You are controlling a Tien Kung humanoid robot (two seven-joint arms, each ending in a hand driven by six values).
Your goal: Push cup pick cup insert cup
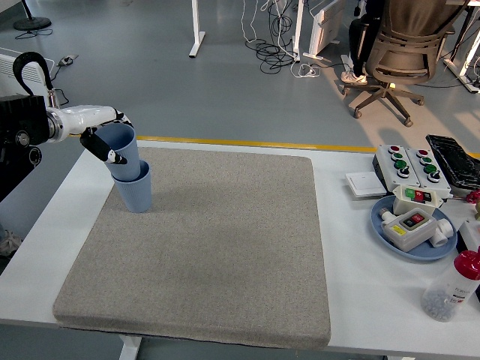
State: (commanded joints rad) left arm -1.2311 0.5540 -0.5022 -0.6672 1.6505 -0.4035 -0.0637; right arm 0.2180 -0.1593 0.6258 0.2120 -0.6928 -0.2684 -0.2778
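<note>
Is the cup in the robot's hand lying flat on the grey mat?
No, the left hand holds the upper blue cup tilted, its base partly inside the lower blue cup standing on the grey mat.
</note>
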